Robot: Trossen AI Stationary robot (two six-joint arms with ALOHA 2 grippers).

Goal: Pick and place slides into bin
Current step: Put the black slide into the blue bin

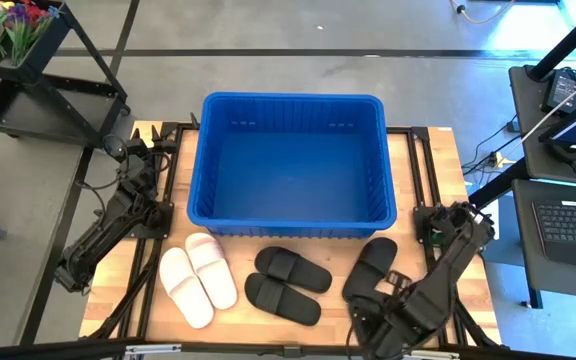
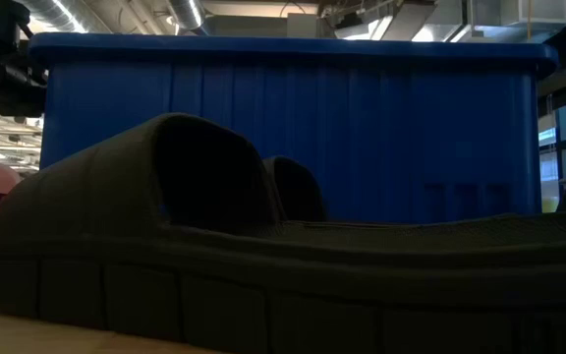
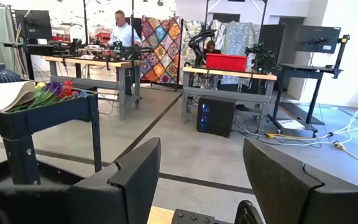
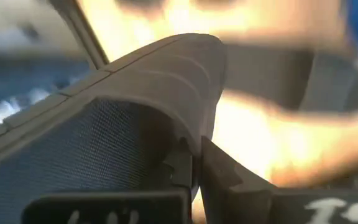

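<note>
High view: the blue bin (image 1: 291,165) sits at the middle of the wooden table (image 1: 440,170), toward its far edge. Nothing shows on the bin's floor. Six slides lie in a row along the near edge, all outside the bin. The white pair (image 1: 198,278) lies at the left, its two sandals side by side and touching. The middle black pair (image 1: 287,283) lies just right of it, one sandal nearer the bin than the other. The right black pair (image 1: 373,272) lies below the bin's right corner, partly covered by the right arm. The right gripper (image 1: 386,287) is down on this pair. The left arm waits folded at the table's left edge, well apart from the slides.

Right wrist view: the right gripper (image 4: 196,163) has its fingers pressed together on the edge of a black strap (image 4: 166,81), so it pinches one sandal of the right pair; which of the two is hard to tell, as the surroundings are blurred.

Left wrist view: the left gripper (image 3: 201,180) is spread wide and holds nothing. Beyond it lie the room's floor, workbenches and a person standing far off.

Low view: a black sandal fills the foreground, with the bin's wall behind it.
</note>
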